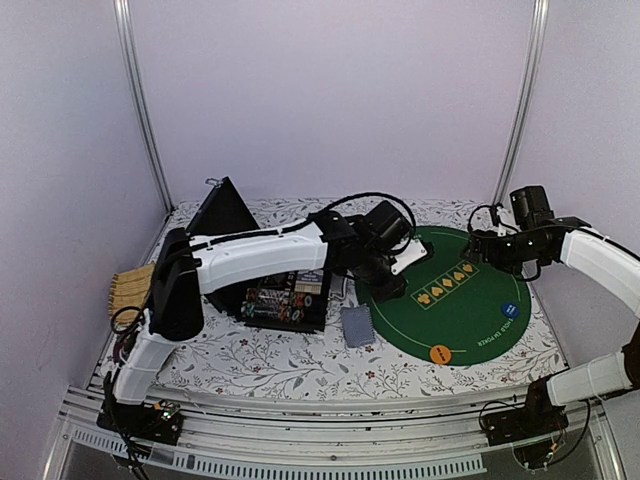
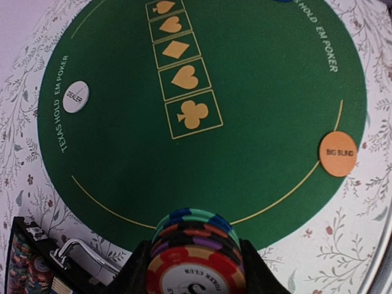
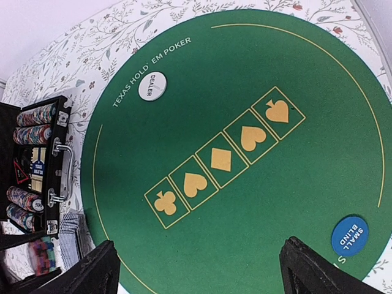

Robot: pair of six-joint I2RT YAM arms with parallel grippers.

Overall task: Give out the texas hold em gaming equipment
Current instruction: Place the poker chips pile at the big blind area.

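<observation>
On the left we see the open black case (image 1: 270, 300) on the counter (image 1: 260, 365), cards (image 1: 357, 325) just beside it. Our left jaws clamp a stack of poker chips (image 2: 195, 245) at the edge of the green mat (image 2: 263, 110). A white button (image 2: 76, 97), an orange button (image 2: 337, 154) and a blue button (image 3: 350, 235) lie on the mat. Our right jaws gape wide, empty.

Two robot arms, the left arm (image 1: 250, 255) and the right arm (image 1: 600, 255), one green mat (image 1: 480, 320), one open black case (image 1: 225, 210), one white button disc (image 3: 152, 86), one blue button disc (image 3: 350, 235), one orange button disc (image 2: 337, 154), five suit boxes (image 3: 223, 159) printed on the mat, one stack of poker chips (image 2: 196, 257), one pile of cards (image 1: 357, 326)
</observation>
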